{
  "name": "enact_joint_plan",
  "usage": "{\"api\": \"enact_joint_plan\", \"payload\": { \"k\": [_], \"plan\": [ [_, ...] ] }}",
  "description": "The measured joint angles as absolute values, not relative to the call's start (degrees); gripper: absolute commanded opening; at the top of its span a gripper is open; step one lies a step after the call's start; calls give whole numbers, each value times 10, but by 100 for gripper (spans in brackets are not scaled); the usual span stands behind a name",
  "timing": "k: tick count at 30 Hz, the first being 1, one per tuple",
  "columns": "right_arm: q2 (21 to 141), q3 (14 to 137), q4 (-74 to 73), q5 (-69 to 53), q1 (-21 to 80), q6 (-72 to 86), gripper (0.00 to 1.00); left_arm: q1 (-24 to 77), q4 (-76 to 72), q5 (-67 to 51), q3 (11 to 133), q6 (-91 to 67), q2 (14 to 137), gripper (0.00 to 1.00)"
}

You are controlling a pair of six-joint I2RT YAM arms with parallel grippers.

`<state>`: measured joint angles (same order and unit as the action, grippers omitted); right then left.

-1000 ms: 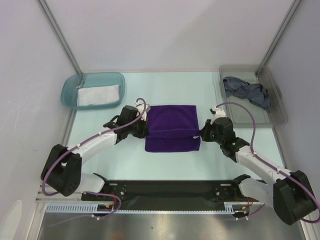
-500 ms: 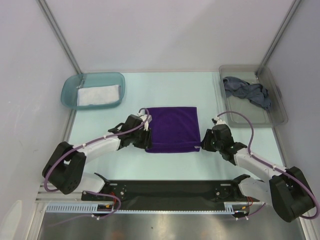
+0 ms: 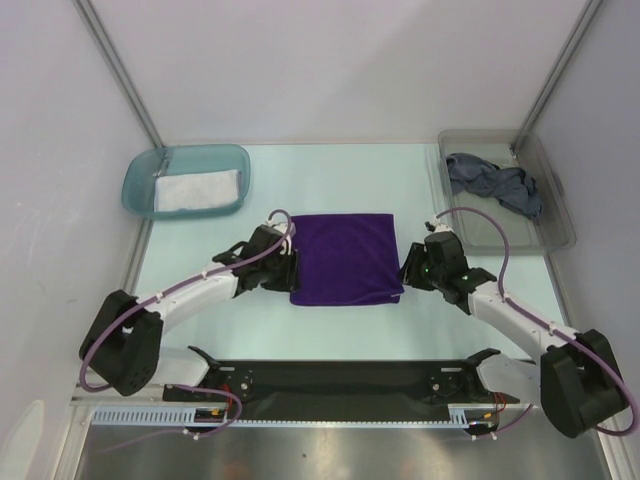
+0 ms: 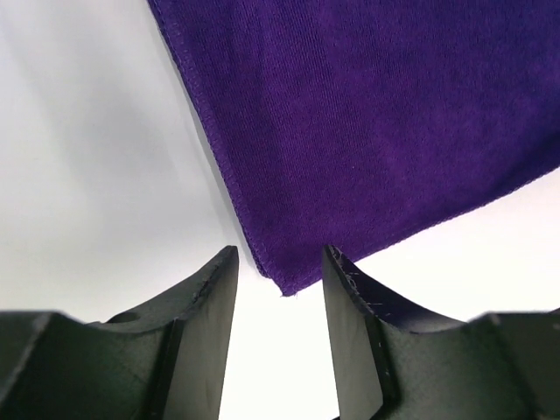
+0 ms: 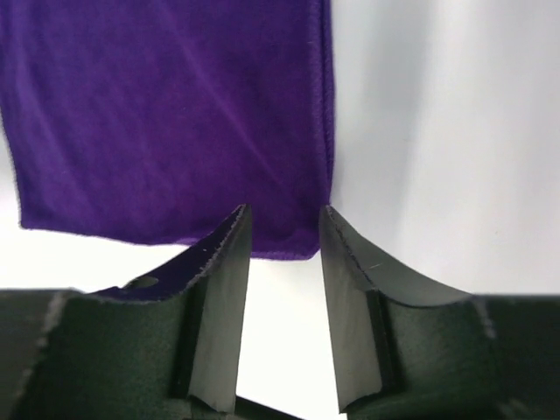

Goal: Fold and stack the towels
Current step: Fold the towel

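Note:
A deep purple towel (image 3: 346,257) lies flat and folded on the table's middle. My left gripper (image 3: 288,270) is open beside its left edge; in the left wrist view the towel's near corner (image 4: 284,280) lies between the open fingers (image 4: 210,297), not held. My right gripper (image 3: 407,268) is open at the towel's right edge; in the right wrist view the towel's corner (image 5: 297,245) sits just ahead of the open fingers (image 5: 346,254). A pale blue-white towel (image 3: 198,190) lies folded in the teal tray. A grey-blue towel (image 3: 495,182) lies crumpled in the clear bin.
The teal plastic tray (image 3: 139,178) stands at the back left. The clear grey bin (image 3: 555,225) stands at the back right. White walls close in the table on three sides. A black rail (image 3: 340,380) runs along the near edge.
Both grippers have let go of the purple towel's front edge, which now lies flat. Both grippers have drawn slightly back and apart from the towel's sides.

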<state>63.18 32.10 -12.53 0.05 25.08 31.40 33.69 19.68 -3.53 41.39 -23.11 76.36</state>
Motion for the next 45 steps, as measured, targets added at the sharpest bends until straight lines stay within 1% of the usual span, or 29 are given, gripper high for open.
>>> {"api": "enact_joint_plan", "payload": {
  "k": [1,3,6,7,10,12,13,16,20,24,26,27,29,30,31,35,38,39,42,44,45],
  "plan": [
    [641,321,-123,-3,248,314,37,337,194,-34,414,-237,765,48],
    [663,321,-117,-9,245,313,36,337,187,-34,414,-246,772,46],
    [695,314,-105,-18,247,314,35,337,176,-36,414,-258,791,44],
    [700,307,-102,-20,248,314,35,337,173,-36,412,-262,797,42],
    [703,286,-100,-27,250,315,36,337,168,-33,401,-277,806,40],
    [703,281,-101,-30,250,316,39,338,171,-28,394,-288,809,40],
    [703,281,-101,-31,250,316,42,338,173,-26,392,-292,810,42],
    [703,281,-100,-39,249,321,44,338,175,-21,391,-302,811,44],
    [701,270,-82,-52,249,335,45,338,168,-23,387,-312,814,45],
    [701,254,-47,-69,244,353,41,338,137,-36,381,-326,825,43],
    [702,246,-31,-75,241,361,35,338,121,-40,379,-333,830,33],
    [702,242,-23,-77,240,366,32,338,116,-41,378,-337,833,25],
    [701,236,-16,-81,237,371,24,338,110,-41,378,-341,839,12],
    [700,234,-17,-83,234,373,20,338,107,-41,378,-342,842,2],
    [699,234,-20,-82,233,373,19,338,106,-41,379,-344,844,0],
    [685,244,-69,-66,227,359,18,339,118,-37,386,-345,845,0],
    [676,269,-117,-49,227,345,26,340,129,-33,389,-345,845,0],
    [675,278,-132,-43,230,341,32,340,132,-32,389,-345,844,0],
    [674,292,-157,-34,237,334,40,340,136,-31,389,-345,842,0],
    [674,292,-168,-35,240,333,40,340,137,-31,389,-345,842,0],
    [674,292,-172,-35,242,333,36,340,137,-30,389,-346,842,0]
  ]
}}
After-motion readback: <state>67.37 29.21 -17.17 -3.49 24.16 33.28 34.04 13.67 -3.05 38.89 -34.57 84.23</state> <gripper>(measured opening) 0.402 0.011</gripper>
